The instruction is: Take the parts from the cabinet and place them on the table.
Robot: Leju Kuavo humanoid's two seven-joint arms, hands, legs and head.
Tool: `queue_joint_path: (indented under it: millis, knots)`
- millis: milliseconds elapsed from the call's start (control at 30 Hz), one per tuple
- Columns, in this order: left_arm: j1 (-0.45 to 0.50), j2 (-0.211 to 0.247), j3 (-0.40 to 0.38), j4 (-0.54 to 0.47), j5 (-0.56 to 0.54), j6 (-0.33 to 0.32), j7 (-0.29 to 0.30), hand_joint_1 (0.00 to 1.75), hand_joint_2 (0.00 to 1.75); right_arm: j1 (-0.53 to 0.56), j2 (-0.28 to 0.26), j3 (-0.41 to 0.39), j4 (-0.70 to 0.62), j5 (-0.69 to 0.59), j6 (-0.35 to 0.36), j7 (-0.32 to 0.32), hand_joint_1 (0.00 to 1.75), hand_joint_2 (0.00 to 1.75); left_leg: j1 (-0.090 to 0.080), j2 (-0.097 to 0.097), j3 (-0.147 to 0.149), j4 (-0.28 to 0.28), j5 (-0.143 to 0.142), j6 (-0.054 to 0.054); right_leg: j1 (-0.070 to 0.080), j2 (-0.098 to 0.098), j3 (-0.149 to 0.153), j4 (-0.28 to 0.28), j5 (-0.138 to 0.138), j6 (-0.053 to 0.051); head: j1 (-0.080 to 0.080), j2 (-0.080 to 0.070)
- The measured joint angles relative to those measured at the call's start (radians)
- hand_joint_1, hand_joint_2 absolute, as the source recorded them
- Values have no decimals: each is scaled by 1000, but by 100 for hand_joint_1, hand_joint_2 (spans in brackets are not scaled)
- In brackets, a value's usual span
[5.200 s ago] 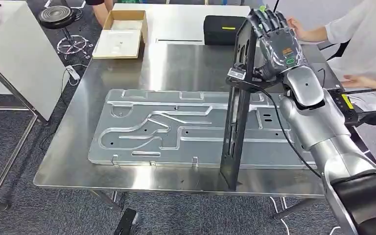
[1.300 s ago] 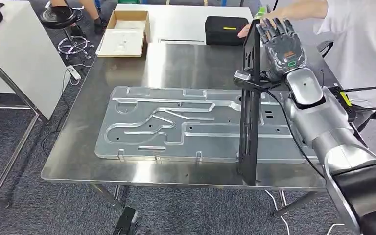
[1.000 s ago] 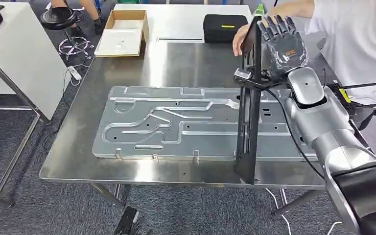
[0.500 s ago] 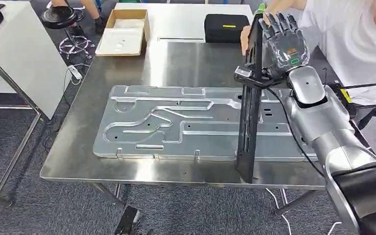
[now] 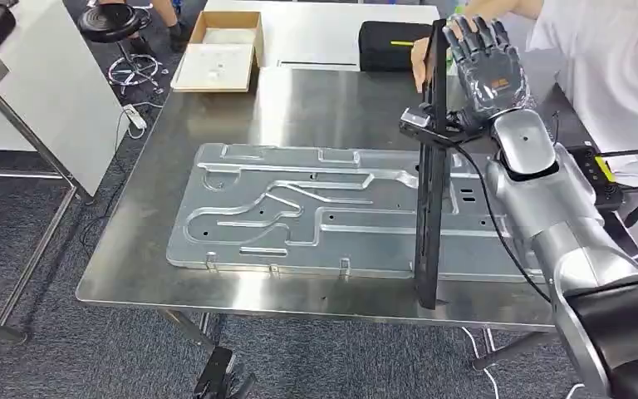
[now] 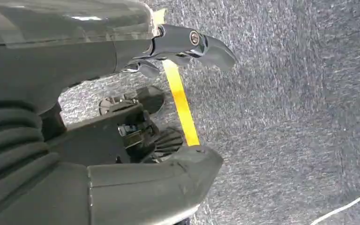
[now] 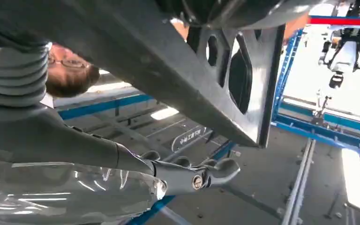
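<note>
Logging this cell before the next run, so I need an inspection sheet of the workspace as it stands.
Surface: steel table, bare at the far end.
Job's things: silver panel flat on the table; black panel upright on edge across the silver one.
Clutter: black case and open cardboard box on the white table beyond.
Hands: right hand against the black panel's top, fingers spread; a person's hand on its other side; left hand hangs over the floor, holding nothing.
Cables: black cable along the right arm; white cable on the floor.
Surroundings: stool, grey carpet, yellow floor tape.
</note>
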Motion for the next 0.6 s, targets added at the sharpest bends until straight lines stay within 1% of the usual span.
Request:
queue_joint_path:
  millis: [33, 67, 100, 133, 167, 200, 233, 267, 300, 333, 367, 400, 433, 467, 500, 533, 567, 600]
  knots:
    - [1, 0, 0, 0, 0, 5, 4, 0, 0, 0, 0, -2, 0, 0, 0, 0, 0, 0, 2, 1, 4, -6, 0, -7, 1, 2, 1, 0, -2, -6, 0, 0]
    - [1, -1, 0, 0, 0, 9, 6, 0, 0, -1, 0, -6, -2, 1, 0, -1, 0, 0, -3, 2, 9, -8, -3, -15, -7, 3, 8, -12, 4, -14, 0, 0]
    - [1, 0, 0, 0, -1, 11, 7, 0, 0, 1, 0, -7, -3, 2, 0, -4, 0, 0, 0, 7, 5, 5, -13, -19, -12, 2, 16, -20, 7, -19, 0, 0]
    - [-1, 0, 0, 0, -2, 12, 8, 0, 0, 1, 0, -7, -3, 5, 0, -6, 0, 0, -1, 9, -13, 49, -44, -23, -13, 3, 18, -23, 8, -25, -2, 0]
    - [-2, 0, 0, 0, -4, 12, 8, 0, 0, 2, 0, -7, -3, 6, 0, -7, 0, 0, 1, 9, -47, 118, -80, -25, -13, 3, 18, -23, 8, -29, -2, 0]
    - [-3, 0, 0, 0, -6, 13, 8, 0, 0, 3, 0, -7, -3, 7, 0, -7, 0, 0, 3, 9, -85, 198, -115, -27, -12, 4, 17, -23, 8, -30, -2, 0]
    - [-2, 0, 0, 0, -6, 13, 9, 0, 0, 3, 0, -8, -3, 8, 0, -7, 0, 0, 3, 9, -121, 269, -139, -29, -12, 4, 17, -22, 8, -30, -2, 0]
    - [-1, 0, 0, 0, -6, 13, 9, 0, 0, 4, 0, -8, -3, 9, 0, -6, 0, 0, 3, 9, -140, 306, -142, -31, -12, 5, 17, -22, 8, -29, -2, 0]
    - [0, 0, 0, 0, -6, 14, 9, 0, 0, 5, 0, -9, -3, 10, 0, -6, 0, 0, 4, 9, -134, 289, -120, -30, -12, 5, 17, -21, 8, -29, -2, 0]
    - [0, 0, 0, 0, -6, 14, 9, 0, 0, 5, 0, -10, -3, 11, 0, -6, 0, 0, 4, 9, -101, 222, -78, -28, -12, 6, 18, -20, 8, -29, -2, 0]
    - [-1, 0, 0, 0, -7, 15, 9, 0, 0, 5, 0, -10, -4, 11, 0, -6, 0, 0, 4, 10, -60, 139, -38, -25, -12, 6, 18, -18, 8, -28, -2, 0]
    - [-1, 0, 0, 0, -7, 16, 9, 0, 0, 5, 0, -11, -4, 12, 0, -6, 0, 0, 4, 10, -10, 45, -2, -21, -12, 6, 18, -15, 7, -24, -2, 0]
    - [-3, 0, 0, 0, -7, 16, 9, 0, 0, 6, -1, -11, -5, 12, 0, -6, 0, 0, 0, 10, 9, -5, -10, -18, -6, 6, 15, -10, 5, -16, -2, 0]
    - [-3, 0, 0, 0, -7, 16, 8, 0, 0, 6, -8, -13, -6, 13, 0, -6, 0, 0, -1, 10, 12, -5, -5, -10, -5, 9, 12, -8, 5, -10, 1, 0]
    - [-2, 0, 0, 0, -8, 16, 8, 0, 0, 6, -9, -14, -7, 15, 0, -6, 0, 0, -1, 9, 9, -3, -5, -6, -4, 8, 11, -10, 7, -3, -1, 0]
    - [-2, 0, 0, 0, -8, 16, 9, 0, 0, 8, -9, -14, -8, 15, 0, -6, 0, 0, -5, 9, 9, -3, -3, -1, -8, 8, 11, -12, 10, 3, 0, 0]
    - [-2, 0, 0, 0, -8, 16, 9, 0, 0, 9, -10, -15, -10, 15, -1, -6, 0, 0, -5, 9, 9, -9, 2, 7, -9, 8, 12, -14, 11, 10, -1, 0]
    - [-2, -1, 0, 0, -8, 17, 9, 0, 0, 12, -12, -17, -13, 16, -2, -6, 0, 0, 2, 12, 13, -17, 11, 16, -13, 8, 8, -5, 4, 14, -1, 0]
